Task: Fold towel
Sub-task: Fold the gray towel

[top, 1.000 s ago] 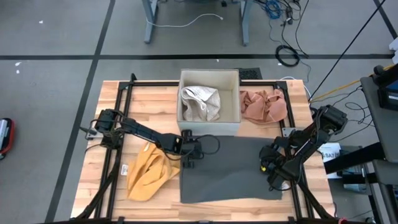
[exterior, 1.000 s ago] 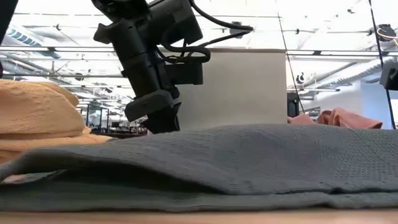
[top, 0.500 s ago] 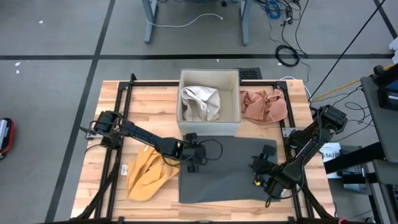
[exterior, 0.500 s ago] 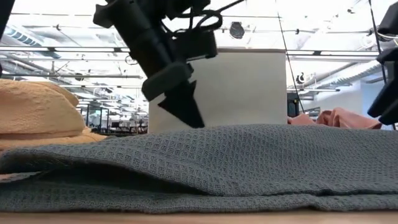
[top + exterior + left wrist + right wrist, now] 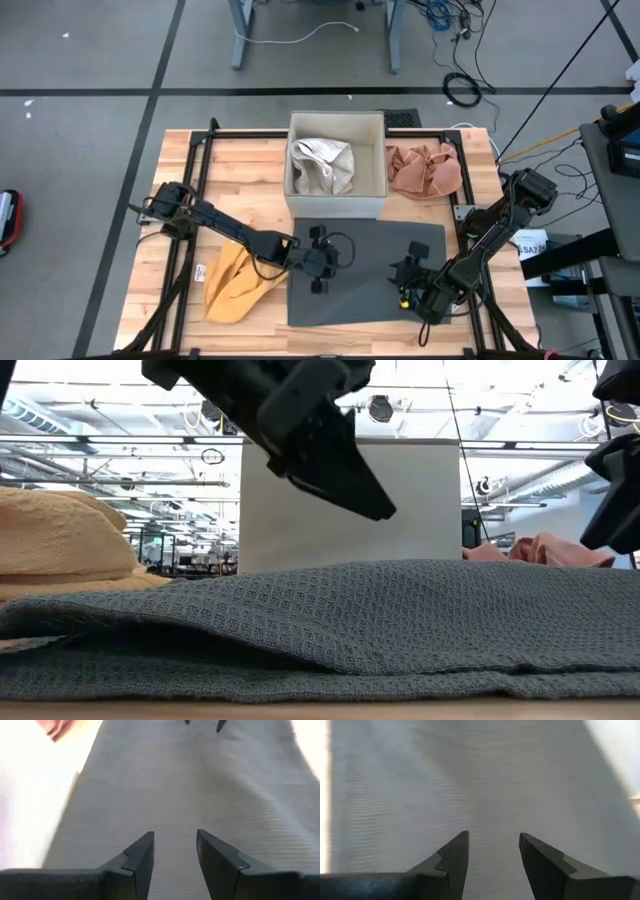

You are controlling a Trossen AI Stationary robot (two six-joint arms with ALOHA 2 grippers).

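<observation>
High view: both grippers, left [image 5: 318, 262] and right [image 5: 408, 282], hover spread (holding nothing) over the lower-centre gray towel [image 5: 365, 300].

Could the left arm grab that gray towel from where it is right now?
Probably yes. The left pincer hangs open right over the gray towel, which lies flat with nothing on it. The right pincer, also open, is over the far side, apart from it.

Grey tiled floor [image 5: 90, 120], cables [image 5: 455, 60] lying across it
</observation>
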